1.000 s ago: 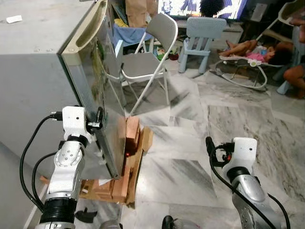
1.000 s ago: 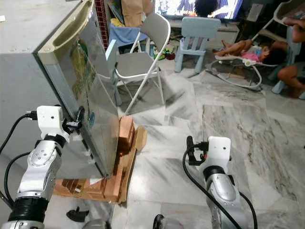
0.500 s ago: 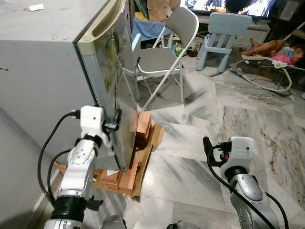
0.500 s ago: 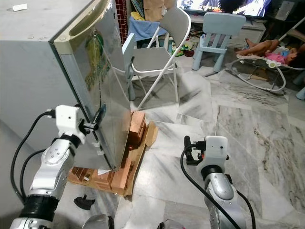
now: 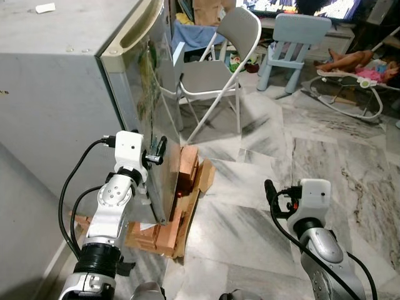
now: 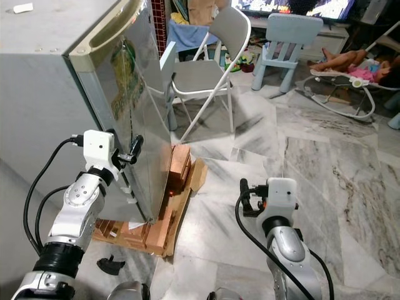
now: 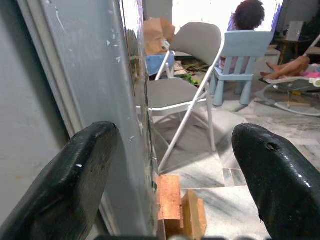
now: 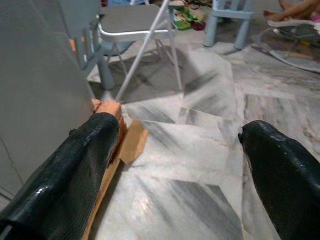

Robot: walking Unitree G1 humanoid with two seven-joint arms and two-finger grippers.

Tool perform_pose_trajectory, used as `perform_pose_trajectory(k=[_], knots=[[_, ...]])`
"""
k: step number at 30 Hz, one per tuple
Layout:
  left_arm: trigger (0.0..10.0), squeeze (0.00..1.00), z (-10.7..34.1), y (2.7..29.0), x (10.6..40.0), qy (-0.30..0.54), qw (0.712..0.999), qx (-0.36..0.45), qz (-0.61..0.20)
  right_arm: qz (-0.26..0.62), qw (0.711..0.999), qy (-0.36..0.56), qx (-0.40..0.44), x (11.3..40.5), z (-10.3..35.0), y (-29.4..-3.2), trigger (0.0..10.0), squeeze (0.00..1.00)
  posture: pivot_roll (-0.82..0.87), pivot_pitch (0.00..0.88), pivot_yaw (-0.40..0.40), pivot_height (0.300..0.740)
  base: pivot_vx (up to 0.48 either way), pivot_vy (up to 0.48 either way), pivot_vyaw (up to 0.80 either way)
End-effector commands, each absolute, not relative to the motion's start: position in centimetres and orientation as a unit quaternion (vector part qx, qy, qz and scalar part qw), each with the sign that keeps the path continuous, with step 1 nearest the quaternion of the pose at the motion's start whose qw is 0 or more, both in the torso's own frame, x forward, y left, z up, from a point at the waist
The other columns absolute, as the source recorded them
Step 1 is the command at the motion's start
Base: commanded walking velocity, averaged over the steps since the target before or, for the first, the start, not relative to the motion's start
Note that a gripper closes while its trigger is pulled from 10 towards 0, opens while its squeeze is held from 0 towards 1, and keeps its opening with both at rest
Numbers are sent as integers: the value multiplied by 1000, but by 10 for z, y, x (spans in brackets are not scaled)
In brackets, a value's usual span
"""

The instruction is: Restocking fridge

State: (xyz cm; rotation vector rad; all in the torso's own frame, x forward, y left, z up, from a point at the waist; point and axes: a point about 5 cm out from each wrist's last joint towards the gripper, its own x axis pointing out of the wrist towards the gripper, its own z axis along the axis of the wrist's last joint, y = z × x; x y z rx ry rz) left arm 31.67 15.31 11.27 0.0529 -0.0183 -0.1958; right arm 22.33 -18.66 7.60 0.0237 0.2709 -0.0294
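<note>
The fridge stands at the left, its door edge facing into the room. The left end effector sits at that edge, one finger on the cabinet side, the other on the room side. Under the fridge's front corner lies a stack of wooden blocks on the floor. Behind the fridge stands a folding chair, and further back to its right a small chair. A bouncer seat sits far right. The right end effector hangs over the floor, right of the blocks.
</note>
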Motion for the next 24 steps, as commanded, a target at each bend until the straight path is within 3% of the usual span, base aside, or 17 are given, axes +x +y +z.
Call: perform_pose_trajectory(k=[1, 7, 21, 24], knots=[[10000, 0, 110, 155, 312, 2, 994, 26, -107, -18, 992, 128, 12, 224, 81, -188, 10000, 0, 11, 31, 0, 740, 0, 0, 0], [10000, 0, 93, 165, 304, 41, 993, 45, -100, -7, 990, 137, 12, 226, 78, -185, 10000, 0, 21, 33, -9, 740, 0, 0, 0], [10000, 0, 110, 157, 338, 22, 994, 56, -94, -5, 992, 128, 12, 226, 84, -186, 10000, 0, 2, 32, -5, 740, 0, 0, 0], [10000, 0, 113, 152, 347, 20, 993, 62, -94, 37, 991, 127, 30, 220, 86, -182, 10000, 0, 0, 30, -3, 740, 0, 0, 0]])
